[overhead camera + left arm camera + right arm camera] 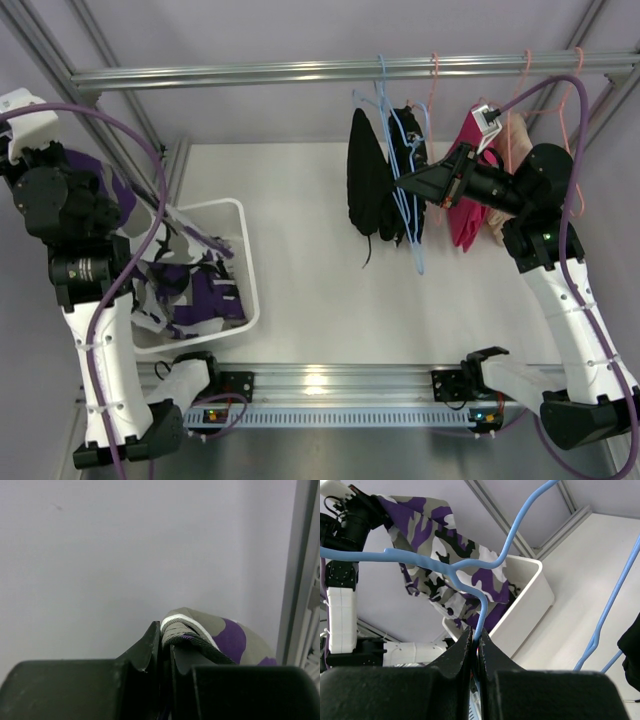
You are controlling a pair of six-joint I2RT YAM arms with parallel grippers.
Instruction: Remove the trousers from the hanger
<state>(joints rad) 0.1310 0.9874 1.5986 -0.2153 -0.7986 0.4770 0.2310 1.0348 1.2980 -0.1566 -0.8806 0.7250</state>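
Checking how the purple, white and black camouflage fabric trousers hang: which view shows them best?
Right wrist: the camouflage trousers hang nearly whole, trailing into the white plastic bin. Top external: the left arm hides part. Left wrist: only a fold pinched in the left gripper.

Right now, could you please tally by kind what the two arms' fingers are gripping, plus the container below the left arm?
purple, white and black camouflage fabric trousers: 1
light blue plastic hanger: 1
white plastic bin: 1
Total: 3
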